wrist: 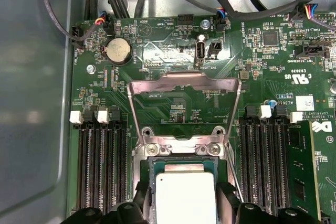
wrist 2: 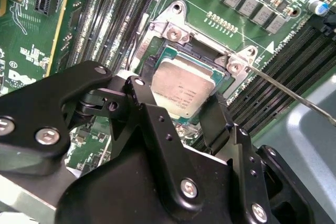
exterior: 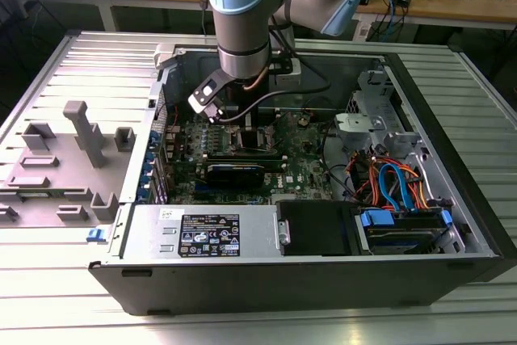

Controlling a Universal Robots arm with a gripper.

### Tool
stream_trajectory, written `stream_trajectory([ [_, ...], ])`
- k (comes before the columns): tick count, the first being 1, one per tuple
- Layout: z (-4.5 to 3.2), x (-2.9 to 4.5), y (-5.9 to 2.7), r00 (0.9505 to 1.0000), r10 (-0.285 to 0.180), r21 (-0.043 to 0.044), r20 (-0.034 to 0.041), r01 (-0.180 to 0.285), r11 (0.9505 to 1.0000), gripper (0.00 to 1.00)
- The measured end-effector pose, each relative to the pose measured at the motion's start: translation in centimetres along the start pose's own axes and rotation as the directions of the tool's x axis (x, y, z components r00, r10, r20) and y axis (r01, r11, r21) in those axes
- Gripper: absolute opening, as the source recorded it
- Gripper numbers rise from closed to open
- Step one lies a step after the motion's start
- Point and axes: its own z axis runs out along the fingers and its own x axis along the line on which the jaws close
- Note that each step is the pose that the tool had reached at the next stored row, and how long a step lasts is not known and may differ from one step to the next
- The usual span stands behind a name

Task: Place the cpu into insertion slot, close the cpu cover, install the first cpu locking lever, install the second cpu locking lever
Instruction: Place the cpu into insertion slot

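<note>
The hand has one black finger beside each of two opposite edges of the cpu (wrist 2: 185, 85), but it is not yet closed on the chip. In both wrist views the cpu lies with its silvery-grey top facing up, inside the silver rim of the insertion slot (wrist 2: 176, 34). Whether it is fully seated cannot be told.

The cpu cover (wrist: 152, 84) is swung open. In the first wrist view it stands back from the slot on its hinge side, and bare green circuit board (wrist: 173, 109) shows through its large window. A thin metal lever (wrist 2: 283, 90) runs outward from one corner of the slot, raised clear of the board (not latched down). Long black memory slots (wrist: 100, 166) flank the slot on two sides. A round coin battery (wrist: 117, 51) sits beyond the open cover, farther from the slot.

In the exterior view the arm (exterior: 242, 22) reaches down into an open computer case (exterior: 266, 280), and the hand (exterior: 246, 123) hangs directly over the slot (exterior: 257, 136). The case lies on a ribbed metal surface (exterior: 258, 329). A grey fixture tray (exterior: 73, 143) rests outside the case, well apart from the slot, toward the exterior view's left.
</note>
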Motion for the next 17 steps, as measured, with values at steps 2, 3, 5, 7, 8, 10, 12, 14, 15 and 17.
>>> stream_trajectory([
  [2,0.01,0.00,0.00,1.0000,0.000,0.0001,-0.0001,0.000,1.0000,0.60],
  [3,0.01,0.00,0.00,1.0000,0.000,0.0001,0.0000,0.000,1.0000,0.60],
  [5,0.01,0.00,0.00,1.0000,0.000,0.0001,0.0000,0.000,1.0000,0.60],
  [7,-0.05,0.01,0.01,1.0000,0.000,0.0000,-0.0003,0.000,1.0000,0.60],
  [8,-0.23,0.03,0.03,1.0000,0.000,-0.0003,-0.0013,0.000,1.0000,0.60],
  [10,-0.32,0.02,0.04,1.0000,0.000,0.0004,-0.0003,0.000,1.0000,0.60],
  [12,-0.32,0.02,0.04,1.0000,0.000,0.0004,-0.0002,0.000,1.0000,0.60],
  [14,-0.32,0.02,0.04,1.0000,0.000,0.0004,-0.0002,0.000,1.0000,0.60],
  [15,-0.31,0.03,0.04,1.0000,0.000,0.0003,-0.0009,0.000,1.0000,0.62],
  [17,-0.32,0.02,0.05,1.0000,0.000,0.0003,-0.0006,0.000,1.0000,0.67],
])
